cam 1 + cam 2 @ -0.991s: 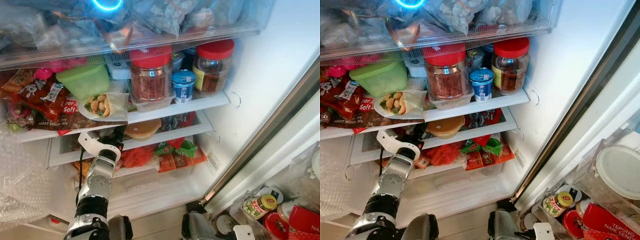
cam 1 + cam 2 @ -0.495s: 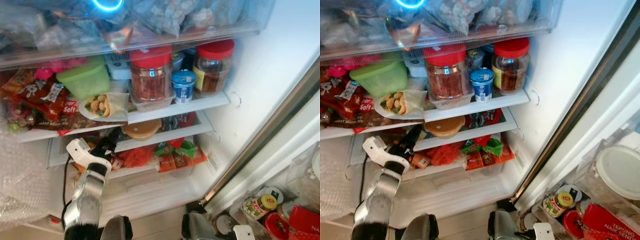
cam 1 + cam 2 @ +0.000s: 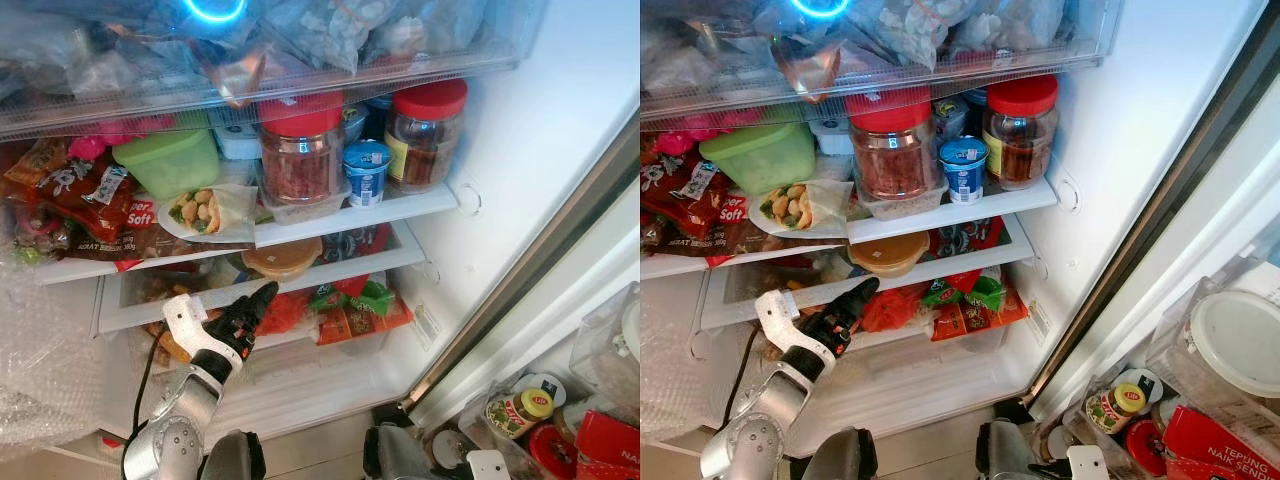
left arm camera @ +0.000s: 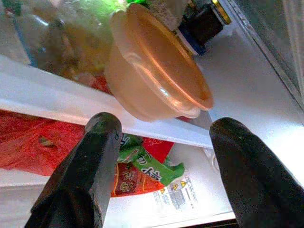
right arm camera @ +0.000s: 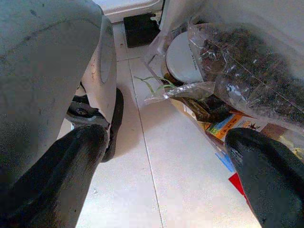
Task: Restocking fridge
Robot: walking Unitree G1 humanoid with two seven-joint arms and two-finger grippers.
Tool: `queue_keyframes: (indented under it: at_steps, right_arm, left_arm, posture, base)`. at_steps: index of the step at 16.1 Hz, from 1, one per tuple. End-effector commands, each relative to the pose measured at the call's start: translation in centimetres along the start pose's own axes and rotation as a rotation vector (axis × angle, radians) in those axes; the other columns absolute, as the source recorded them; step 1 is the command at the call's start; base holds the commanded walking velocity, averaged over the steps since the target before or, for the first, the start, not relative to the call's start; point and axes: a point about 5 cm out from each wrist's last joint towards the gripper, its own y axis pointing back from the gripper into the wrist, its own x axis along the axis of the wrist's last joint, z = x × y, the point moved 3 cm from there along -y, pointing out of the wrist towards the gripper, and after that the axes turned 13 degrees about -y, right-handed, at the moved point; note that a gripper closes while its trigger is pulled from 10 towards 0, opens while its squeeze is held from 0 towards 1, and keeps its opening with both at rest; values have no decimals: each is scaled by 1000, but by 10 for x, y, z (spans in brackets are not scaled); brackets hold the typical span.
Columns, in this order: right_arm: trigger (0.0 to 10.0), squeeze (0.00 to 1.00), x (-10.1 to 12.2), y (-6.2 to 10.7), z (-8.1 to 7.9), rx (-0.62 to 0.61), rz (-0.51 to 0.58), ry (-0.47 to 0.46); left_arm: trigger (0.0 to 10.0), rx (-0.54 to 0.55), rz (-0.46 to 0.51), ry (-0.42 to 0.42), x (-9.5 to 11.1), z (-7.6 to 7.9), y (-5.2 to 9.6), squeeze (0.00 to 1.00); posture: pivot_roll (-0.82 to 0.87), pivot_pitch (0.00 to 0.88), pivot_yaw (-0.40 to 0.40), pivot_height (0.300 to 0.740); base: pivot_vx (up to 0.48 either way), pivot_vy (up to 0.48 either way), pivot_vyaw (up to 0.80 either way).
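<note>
The open fridge has packed shelves. An orange lidded bowl (image 3: 285, 258) sits on the middle shelf (image 3: 330, 270). My left gripper (image 3: 260, 298) is raised in front of that shelf's front edge, just below and left of the bowl. In the left wrist view its black fingers (image 4: 90, 161) stand open with nothing between them, and the orange bowl (image 4: 156, 80) lies just beyond them. My right gripper (image 5: 166, 137) hangs open low over the tiled floor (image 5: 156, 190).
On the upper shelf stand two red-lidded jars (image 3: 302, 150), a blue cup (image 3: 367, 170), a green tub (image 3: 170, 160) and a packet with a wrap pictured on it. Red and green snack packets (image 3: 355, 305) lie on the lower shelf. Jars (image 3: 518, 410) fill the door rack at right.
My left gripper has come out from the middle shelf, swung left, then right. Its fingers now point up at the orange bowl.
</note>
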Motion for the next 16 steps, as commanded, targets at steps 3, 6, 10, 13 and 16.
queue_keyframes:
  at_steps: [3, 6, 10, 13, 16]
  right_arm:
    - [10000, 0, -5, 0, -7, 25, -12, -7]
    - [10000, 0, -5, 0, -6, 15, -7, -14]
    - [10000, 0, -4, 0, -6, 13, -5, -13]
    - [10000, 0, -3, 0, -5, 10, -3, -12]
    - [10000, 0, -3, 0, -5, 12, 1, -15]
  left_arm:
    - [10000, -18, 10, 6, 6, -5, -8, 0]
    - [10000, -64, -4, 24, 3, -5, -24, 0]
    - [10000, -54, 11, 117, 0, -11, -48, 0]
    - [10000, 5, 79, 111, 10, -18, -64, 0]
    - [10000, 23, 119, 109, 16, -21, -69, 0]
  posture:
    - [-71, 90, 11, 633]
    - [-80, 92, 8, 633]
    - [-98, 96, 6, 633]
    - [-105, 99, 1, 633]
    - [-105, 102, 0, 633]
  base:
    - [0, 0, 0]
    - [0, 0, 0]
    - [0, 0, 0]
    - [0, 0, 0]
    - [0, 0, 0]
